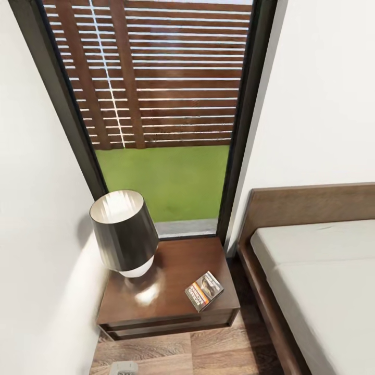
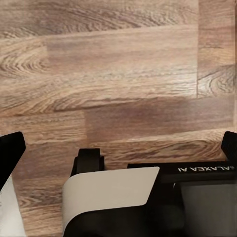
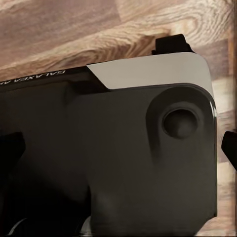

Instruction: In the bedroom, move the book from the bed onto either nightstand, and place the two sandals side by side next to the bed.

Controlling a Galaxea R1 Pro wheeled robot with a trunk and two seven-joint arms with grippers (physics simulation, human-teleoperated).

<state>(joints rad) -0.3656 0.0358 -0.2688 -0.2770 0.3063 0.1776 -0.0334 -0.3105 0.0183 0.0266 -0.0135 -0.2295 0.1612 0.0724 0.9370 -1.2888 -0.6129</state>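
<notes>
Book is already lying flat on the nightstand, right by its front right corner. A bump there could knock it off. Both arms' fingers are apart. Sandals aren't sorted yet, I'd guess.

The robot's base is a matte black shell with a white panel, white "GALAXEA AI" lettering and 1 round recessed socket.

Nightstand lower centre of frame, w/ lamp on its left part, book on its right front corner. Bed lower right, beside nightstand. Window behind, upper centre.
</notes>
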